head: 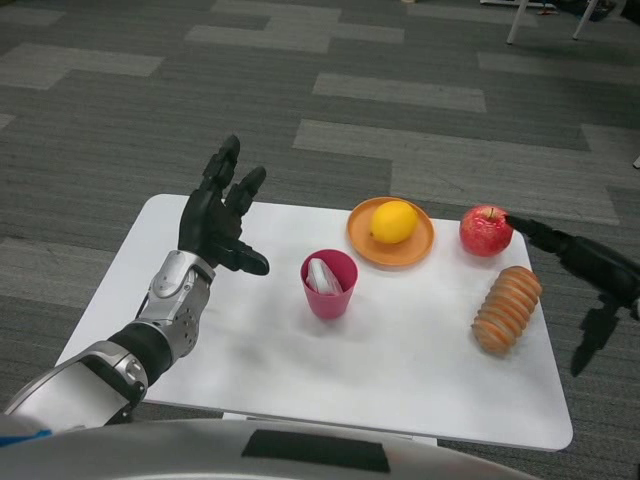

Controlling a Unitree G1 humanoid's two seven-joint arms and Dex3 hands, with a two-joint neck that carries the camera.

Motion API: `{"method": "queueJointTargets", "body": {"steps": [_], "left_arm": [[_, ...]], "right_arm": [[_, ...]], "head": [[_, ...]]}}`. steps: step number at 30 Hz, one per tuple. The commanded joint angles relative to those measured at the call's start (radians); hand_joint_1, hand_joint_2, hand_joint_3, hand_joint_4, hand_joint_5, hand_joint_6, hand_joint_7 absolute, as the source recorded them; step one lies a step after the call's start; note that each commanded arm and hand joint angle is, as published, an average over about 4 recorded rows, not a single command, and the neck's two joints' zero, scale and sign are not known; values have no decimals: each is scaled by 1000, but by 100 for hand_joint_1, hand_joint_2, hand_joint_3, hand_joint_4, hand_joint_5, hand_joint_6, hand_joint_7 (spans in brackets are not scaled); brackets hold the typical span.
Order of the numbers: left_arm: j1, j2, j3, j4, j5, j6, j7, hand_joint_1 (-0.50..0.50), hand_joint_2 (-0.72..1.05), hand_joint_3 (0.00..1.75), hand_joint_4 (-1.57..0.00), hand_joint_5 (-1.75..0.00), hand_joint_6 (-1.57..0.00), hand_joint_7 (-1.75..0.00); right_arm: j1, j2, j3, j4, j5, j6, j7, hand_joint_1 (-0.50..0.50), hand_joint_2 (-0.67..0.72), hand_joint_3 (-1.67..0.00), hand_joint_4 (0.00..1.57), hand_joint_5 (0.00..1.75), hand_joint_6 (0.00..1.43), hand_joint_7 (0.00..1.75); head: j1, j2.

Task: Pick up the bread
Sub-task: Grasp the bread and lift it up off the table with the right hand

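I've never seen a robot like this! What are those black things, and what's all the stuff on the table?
You are looking through the robot's own eyes, a camera in its head looking down at a white table. The black things are its hands. The left robot hand is raised with fingers spread, holding nothing. The right robot hand reaches in from the side, one fingertip near the red apple, also empty. On the table lie a ridged bread loaf, a lemon on an orange plate, and a pink cup with something white inside.

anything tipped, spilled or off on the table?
Nothing stands out. Bread lies flat near the right edge, apple upright, lemon on its plate, pink cup upright, no spill.
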Motion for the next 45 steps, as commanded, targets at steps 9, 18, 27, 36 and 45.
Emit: {"method": "queueJointTargets", "body": {"steps": [9, 18, 27, 36, 45], "left_arm": [[-18, 5, -16, 14, -6, 2, -2, 50, -41, 9, 0, -41, 0, 0], [-18, 6, -26, 14, -19, -7, -4, 50, -37, 9, 0, -41, 0, 0], [-21, 14, -32, 16, -22, -8, -4, 50, -37, 9, 0, -41, 0, 0], [-28, 14, -39, 21, -27, -8, -4, 50, -37, 9, 0, -41, 0, 0], [-34, 14, -49, 32, -34, -8, -4, 50, -41, 9, 0, -41, 0, 0]], "right_arm": [[7, 38, 124, 30, -16, -50, 2, -42, -10, 0, 0, 0, 0, 0], [7, 55, 155, 83, -35, -54, 1, -42, -16, 0, 0, 0, 0, 0], [7, 38, 159, 92, -61, -54, 1, -43, -18, 0, 0, 0, 0, 0], [-5, 11, 159, 96, -64, -53, 1, -42, -22, 0, 0, 0, 0, 0], [-47, -30, 206, 109, -63, -54, 1, -42, -34, -8, 0, 0, 0, 0]], "head": [[-108, 25], [-347, 89], [-417, 104], [-408, 96], [-411, 88]]}}
